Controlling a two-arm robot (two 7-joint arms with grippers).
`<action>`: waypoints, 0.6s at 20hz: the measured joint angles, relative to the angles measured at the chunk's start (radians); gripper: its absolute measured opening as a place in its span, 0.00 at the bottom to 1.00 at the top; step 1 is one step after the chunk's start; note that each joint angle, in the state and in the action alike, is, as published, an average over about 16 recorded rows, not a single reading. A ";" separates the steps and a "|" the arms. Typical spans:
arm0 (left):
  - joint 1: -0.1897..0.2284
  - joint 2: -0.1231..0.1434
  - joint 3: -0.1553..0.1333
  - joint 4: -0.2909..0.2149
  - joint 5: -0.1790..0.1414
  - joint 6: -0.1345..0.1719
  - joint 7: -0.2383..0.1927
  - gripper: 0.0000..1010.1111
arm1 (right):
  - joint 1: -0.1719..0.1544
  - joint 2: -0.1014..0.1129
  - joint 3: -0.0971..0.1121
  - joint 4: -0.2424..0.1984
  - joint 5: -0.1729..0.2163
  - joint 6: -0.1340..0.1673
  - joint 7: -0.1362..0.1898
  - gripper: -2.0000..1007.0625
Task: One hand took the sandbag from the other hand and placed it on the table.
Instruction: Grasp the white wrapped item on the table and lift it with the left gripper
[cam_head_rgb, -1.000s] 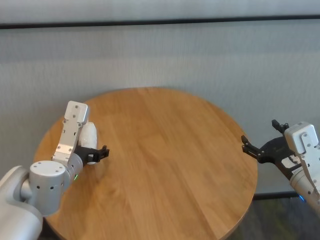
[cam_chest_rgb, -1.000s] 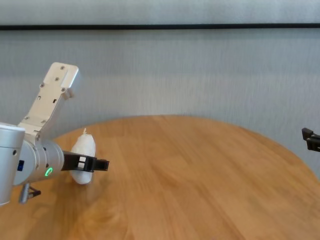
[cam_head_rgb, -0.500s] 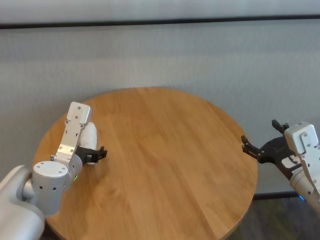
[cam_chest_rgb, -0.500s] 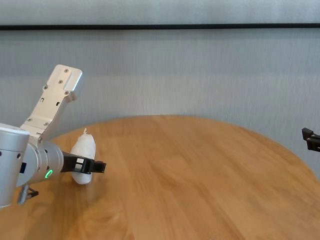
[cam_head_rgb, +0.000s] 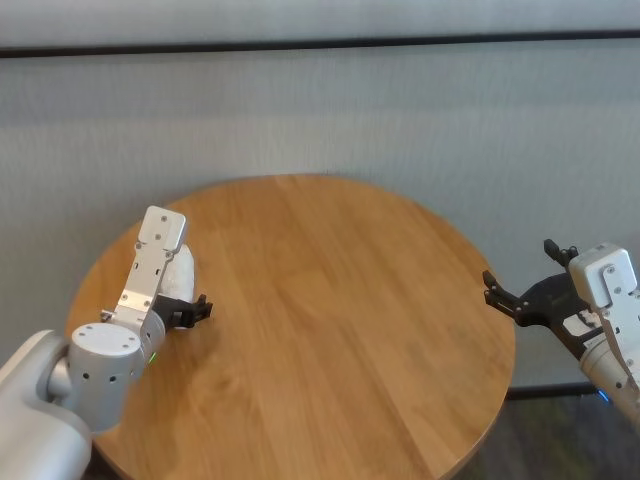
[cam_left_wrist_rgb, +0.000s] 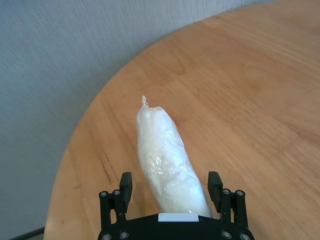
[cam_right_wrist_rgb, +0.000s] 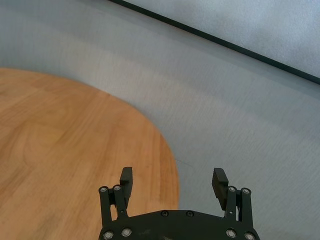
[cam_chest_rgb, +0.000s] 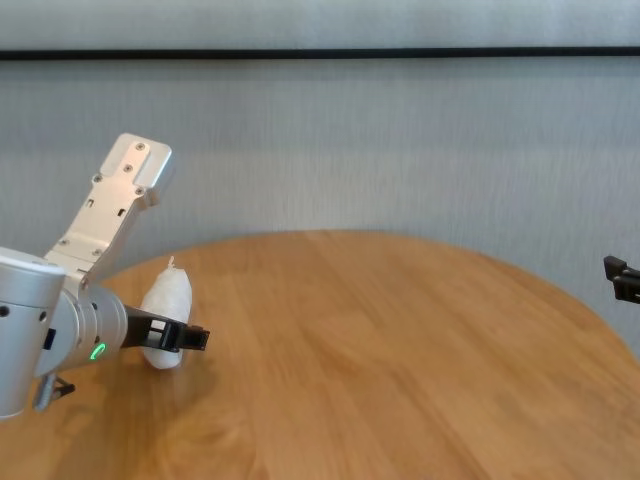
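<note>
The sandbag (cam_left_wrist_rgb: 167, 160), judged soft, lumpy and slippery-wrapped, lay on the table (cam_left_wrist_rgb: 250, 100) between the left gripper's (cam_left_wrist_rgb: 171, 184) parted fingers, mid-body offering the best hold.

We see one obstacle on the round light-brown wood-plank table (cam_head_rgb: 320, 300): the small white lumpy sandbag in clear plastic (cam_left_wrist_rgb: 167, 162), lying near the rim on our left. The green-lit black left gripper (cam_left_wrist_rgb: 171, 187) straddles it with fingers spread, apart from its sides. From the sandbag across to the far rim, the planks lie bare. The blue-lit black right gripper (cam_right_wrist_rgb: 173, 183) hangs spread just beyond that rim.
</note>
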 joint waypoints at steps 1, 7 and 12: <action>0.000 0.000 0.000 0.000 0.000 0.000 -0.001 0.99 | 0.000 0.000 0.000 0.000 0.000 0.000 0.000 1.00; 0.001 0.000 -0.002 -0.002 -0.007 -0.001 -0.004 0.97 | 0.000 0.000 0.000 0.000 0.000 0.000 0.000 0.99; 0.002 0.001 -0.003 -0.003 -0.010 -0.001 -0.006 0.90 | 0.000 0.000 0.000 0.000 0.000 0.000 0.000 0.99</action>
